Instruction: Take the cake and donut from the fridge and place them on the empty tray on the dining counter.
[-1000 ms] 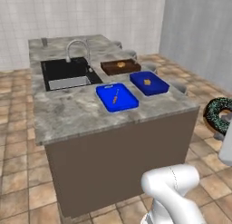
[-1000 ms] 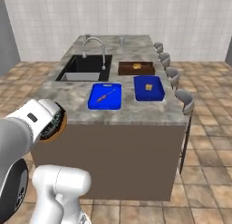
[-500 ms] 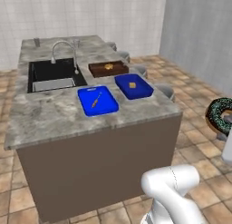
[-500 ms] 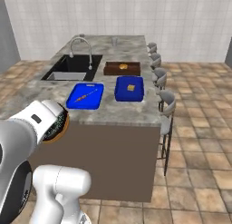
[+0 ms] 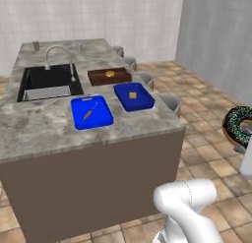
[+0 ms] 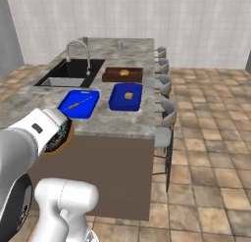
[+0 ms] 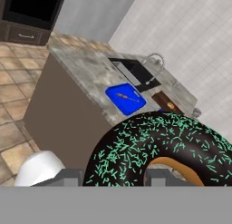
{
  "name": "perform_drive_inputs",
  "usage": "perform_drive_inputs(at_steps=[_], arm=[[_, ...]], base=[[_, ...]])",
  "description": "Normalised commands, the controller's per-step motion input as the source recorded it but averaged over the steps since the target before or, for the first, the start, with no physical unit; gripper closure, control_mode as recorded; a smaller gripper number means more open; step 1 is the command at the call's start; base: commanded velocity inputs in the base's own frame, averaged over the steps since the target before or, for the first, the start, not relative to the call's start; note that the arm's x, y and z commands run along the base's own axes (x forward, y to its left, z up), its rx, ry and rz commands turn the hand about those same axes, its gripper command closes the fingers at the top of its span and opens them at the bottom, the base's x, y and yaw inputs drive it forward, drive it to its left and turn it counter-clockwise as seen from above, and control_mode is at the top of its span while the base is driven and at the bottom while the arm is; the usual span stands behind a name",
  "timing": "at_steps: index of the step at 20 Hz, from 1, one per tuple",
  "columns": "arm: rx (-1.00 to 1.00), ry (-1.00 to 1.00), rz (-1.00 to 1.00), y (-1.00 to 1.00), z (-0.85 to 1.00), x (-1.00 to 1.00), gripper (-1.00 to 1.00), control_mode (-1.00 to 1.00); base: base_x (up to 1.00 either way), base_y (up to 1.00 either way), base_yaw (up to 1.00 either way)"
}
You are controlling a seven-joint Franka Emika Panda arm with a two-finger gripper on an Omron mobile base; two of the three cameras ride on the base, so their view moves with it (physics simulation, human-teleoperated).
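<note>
black sink (image 5: 47,82) w/ curved steel tap (image 5: 59,55) sits at far left of the bench (image 5: 44,131), a grey marbled island top. right of the sink, a bright blue board (image 5: 91,112) w/ a small orange bit on it, near the front edge. just right of that, the dark navy tray (image 5: 134,96) w/ the cake (image 5: 132,95) already in it, a small yellow-orange chunk. brown wooden tray (image 5: 109,76) w/ a golden bun lies beyond, on the far side. grey stools (image 6: 166,113) line the bench's right side. donut (image 7: 158,150), choc glaze w/ green specks, is off the bench & well apart from the tray, grasped in the tool (image 7: 111,177), fingers clenched on the ring's sides.
</note>
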Motion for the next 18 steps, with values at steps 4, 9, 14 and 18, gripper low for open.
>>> perform_drive_inputs(at_steps=[4,9,14,18], arm=[[0.00,0.00,0.00,0.00,0.00,0.00,1.00,1.00],[0.00,0.00,0.00,0.00,0.00,0.00,1.00,1.00],[0.00,0.00,0.00,0.00,0.00,0.00,1.00,1.00],[0.00,0.00,0.00,0.00,0.00,0.00,1.00,1.00]], base=[[0.86,-0.31,0.09],[1.00,-0.01,0.11],[1.00,0.02,0.10],[1.00,0.00,0.08]])
